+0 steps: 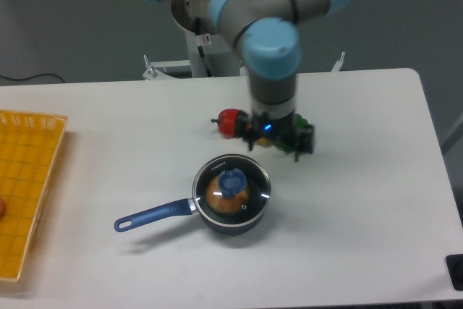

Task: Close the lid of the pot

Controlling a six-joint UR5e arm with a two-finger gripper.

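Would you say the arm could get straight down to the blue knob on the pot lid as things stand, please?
Probably yes. The pot lid sits on the pot with its blue knob uncovered, nothing above it. The gripper hangs just behind the pot, near a red toy, so only a short move is needed.

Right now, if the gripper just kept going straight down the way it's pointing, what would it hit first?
Probably the table, just behind the pot. The gripper points straight down, and its fingers are hard to make out. From this one view it seems to hang past the lid rather than over it, though depth is unclear.
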